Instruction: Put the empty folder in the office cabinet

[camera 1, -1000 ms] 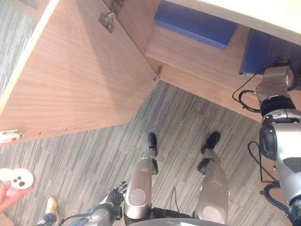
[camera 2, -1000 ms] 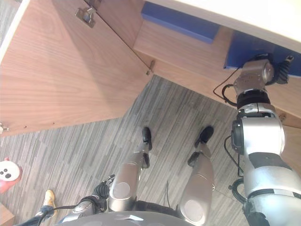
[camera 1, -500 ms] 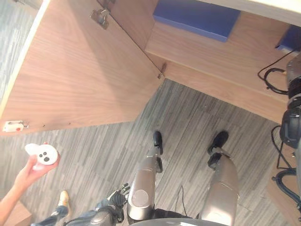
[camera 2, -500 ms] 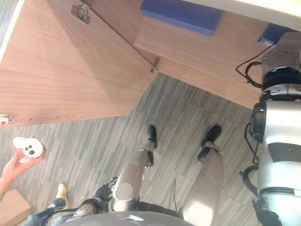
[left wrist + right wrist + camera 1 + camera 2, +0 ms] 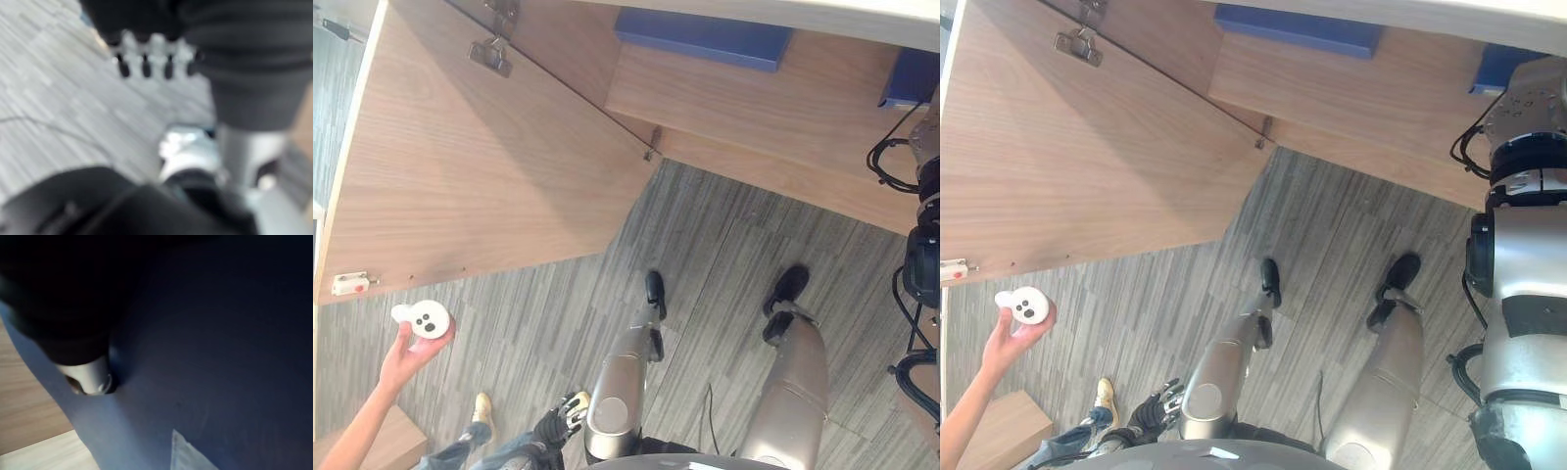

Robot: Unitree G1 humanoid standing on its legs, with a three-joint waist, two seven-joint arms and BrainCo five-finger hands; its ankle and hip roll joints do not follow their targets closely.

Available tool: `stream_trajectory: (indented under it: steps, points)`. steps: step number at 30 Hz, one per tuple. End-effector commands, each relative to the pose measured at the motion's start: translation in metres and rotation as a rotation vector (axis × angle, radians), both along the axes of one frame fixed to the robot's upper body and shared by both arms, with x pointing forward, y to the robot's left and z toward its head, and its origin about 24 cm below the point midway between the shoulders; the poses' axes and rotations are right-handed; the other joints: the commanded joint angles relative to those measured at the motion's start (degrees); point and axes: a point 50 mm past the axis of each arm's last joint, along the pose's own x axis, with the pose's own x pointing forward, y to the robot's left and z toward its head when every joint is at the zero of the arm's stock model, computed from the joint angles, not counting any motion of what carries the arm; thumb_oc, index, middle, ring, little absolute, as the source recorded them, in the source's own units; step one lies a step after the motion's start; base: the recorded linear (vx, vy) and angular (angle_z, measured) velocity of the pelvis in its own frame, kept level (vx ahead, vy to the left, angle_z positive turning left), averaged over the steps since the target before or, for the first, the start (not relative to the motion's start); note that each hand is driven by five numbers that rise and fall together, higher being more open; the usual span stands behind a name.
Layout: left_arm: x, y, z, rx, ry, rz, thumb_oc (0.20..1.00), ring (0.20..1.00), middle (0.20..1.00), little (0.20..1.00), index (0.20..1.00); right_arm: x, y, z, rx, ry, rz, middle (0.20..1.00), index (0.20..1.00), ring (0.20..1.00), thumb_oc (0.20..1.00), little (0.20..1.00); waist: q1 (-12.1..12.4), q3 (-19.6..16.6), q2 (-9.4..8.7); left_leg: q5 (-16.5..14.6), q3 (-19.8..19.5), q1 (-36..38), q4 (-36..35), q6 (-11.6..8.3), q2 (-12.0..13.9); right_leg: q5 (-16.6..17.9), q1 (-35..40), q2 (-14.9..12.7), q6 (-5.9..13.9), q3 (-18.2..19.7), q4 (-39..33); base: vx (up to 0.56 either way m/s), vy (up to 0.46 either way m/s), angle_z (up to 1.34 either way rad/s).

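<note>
Counting from my head cameras, I get two dark blue flat folders inside the light wooden office cabinet [image 5: 724, 98]: one blue folder lying flat toward the back of the shelf [image 5: 705, 37], and a second blue folder at the right end of the shelf [image 5: 1498, 67], where my right arm reaches in. One wooden cabinet door [image 5: 480, 166] stands swung wide open to my left, with two metal hinges [image 5: 491, 51] on its inner face and one small white catch with a red dot [image 5: 347, 284] near its lower edge.

My right wrist camera looks straight onto a broad blue folder surface [image 5: 220, 357] from very close, with a strip of the pale wood shelf beside it. One silver finger [image 5: 90, 376] of my right hand touches that blue surface; the right hand is nearly closed, but I cannot tell whether it has hold of the folder.

My left hand [image 5: 563, 419] hangs low beside me over the grey striped carpet floor [image 5: 538, 323], its fingers [image 5: 146, 56] loosely straight and holding nothing.

One person's hand [image 5: 411, 352] at my lower left holds up one small white round controller with dark buttons [image 5: 427, 319].
</note>
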Motion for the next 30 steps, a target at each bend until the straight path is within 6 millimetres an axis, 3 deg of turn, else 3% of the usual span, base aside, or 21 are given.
stream_trajectory:
  steps: [1,3,4,9,14,21,28,30]
  points:
    - [0.004,0.006,0.003,0.061,-0.001,-0.013,1.000,1.000,1.000,1.000,1.000,-0.019,0.004,0.059,-0.088,-0.161,-0.089,0.200,0.200,0.200,0.200,0.200,0.5,2.0,2.69,-0.8,-7.9,-3.4,9.5,-1.21,7.7,-4.6,3.1,-3.1,3.74,5.0,-1.4,-0.02,-0.247,0.03]
    - [0.007,0.005,0.004,0.077,0.000,0.001,1.000,1.000,1.000,1.000,1.000,-0.017,0.008,0.058,-0.044,-0.194,-0.076,0.200,0.200,0.200,0.200,0.200,0.8,2.0,2.09,-1.3,-8.5,-4.2,10.0,-1.14,7.9,-4.5,3.1,-2.8,3.98,4.7,-1.4,0.00,-0.134,0.08]
    - [0.009,0.004,0.004,0.085,0.001,0.010,1.000,1.000,1.000,1.000,1.000,-0.014,0.012,0.055,-0.016,-0.223,-0.042,1.000,1.000,1.000,1.000,1.000,0.9,2.0,1.61,-1.6,-8.8,-4.6,10.1,-1.10,8.1,-4.4,3.2,-2.7,4.25,4.6,-1.5,0.00,-0.107,0.17]
    - [0.017,-0.003,0.006,0.113,0.000,0.023,1.000,1.000,1.000,1.000,1.000,0.001,0.025,0.042,-0.008,-0.200,0.059,1.000,1.000,1.000,1.000,1.000,1.2,2.0,-0.01,-2.9,-9.4,-6.1,11.1,-0.78,8.8,-4.3,4.0,-2.0,4.55,3.9,-2.0,0.00,-0.067,0.09]
    - [0.026,-0.007,0.009,0.119,-0.001,0.031,1.000,1.000,1.000,1.000,1.000,0.012,0.039,0.033,-0.077,-0.130,0.137,1.000,1.000,1.000,1.000,1.000,0.9,2.0,-0.50,-3.7,-9.6,-6.8,12.0,-0.47,8.9,-4.0,4.3,-1.5,4.76,4.2,-2.6,0.00,0.011,-0.03]
    - [0.036,-0.005,0.010,0.127,0.004,0.046,1.000,1.000,1.000,1.000,1.000,0.022,0.046,0.017,-0.042,-0.049,0.209,1.000,1.000,1.000,1.000,1.000,0.7,2.0,-0.97,-4.5,-9.7,-7.6,12.9,-0.19,9.2,-3.7,4.5,-1.3,4.92,4.2,-3.1,0.00,0.000,-0.02]
    - [0.045,-0.001,0.011,0.137,-0.004,0.041,1.000,1.000,1.000,1.000,1.000,0.032,0.053,-0.010,-0.108,0.231,0.288,1.000,1.000,1.000,1.000,1.000,0.4,2.0,-1.99,-5.0,-9.7,-7.8,13.0,0.05,9.4,-2.8,5.4,-0.4,5.09,3.6,-5.0,-0.02,-0.017,-0.06]
    - [0.051,-0.001,0.012,0.148,-0.013,0.043,1.000,1.000,1.000,1.000,1.000,0.035,0.056,-0.030,-0.117,0.364,0.296,1.000,1.000,1.000,1.000,1.000,0.2,2.0,-2.53,-5.0,-9.5,-7.8,13.0,0.15,9.5,-2.2,5.9,0.0,5.25,3.3,-6.0,-0.04,-0.024,-0.04]
